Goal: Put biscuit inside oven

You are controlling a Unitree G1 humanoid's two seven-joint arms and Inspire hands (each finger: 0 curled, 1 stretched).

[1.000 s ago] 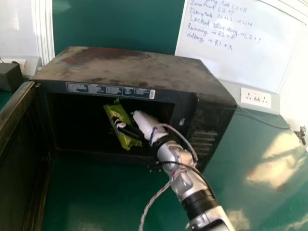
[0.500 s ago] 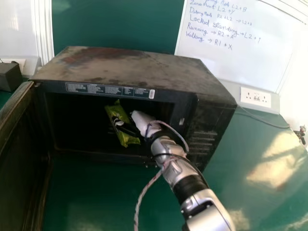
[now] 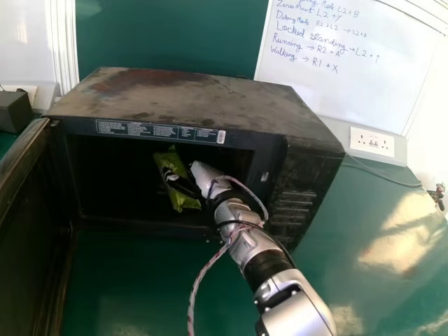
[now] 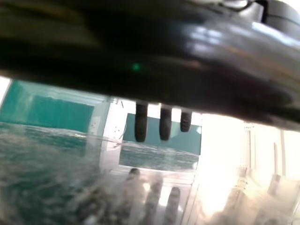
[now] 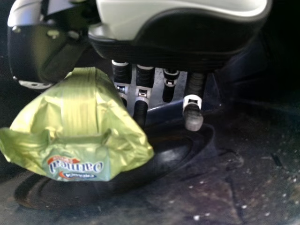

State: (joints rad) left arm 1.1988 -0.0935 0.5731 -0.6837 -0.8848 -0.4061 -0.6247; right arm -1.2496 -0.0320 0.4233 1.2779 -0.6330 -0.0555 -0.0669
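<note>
Biscuit packet [image 3: 185,203] leaning inside oven [image 3: 182,105], right hand [image 3: 204,178] gripping it

The robot's right hand is clasping the green packet between thumb and fingers, just within the oven's mouth, while the door [image 3: 28,231] is standing open on the robot's left, above the desk [image 3: 154,294]. In the left wrist view, the left hand [image 4: 165,124] is hanging with straight fingers. Whether the packet is touching the oven floor [image 5: 225,187] is impossible to tell. Placing is apparently the step in hand, and doing it well is calling for settling the packet low and flat, deeper past the sill, then gently opening the fingers and drawing straight back, so that neither crinkled wrapper nor trailing cable [image 3: 199,283] is snagging.
</note>
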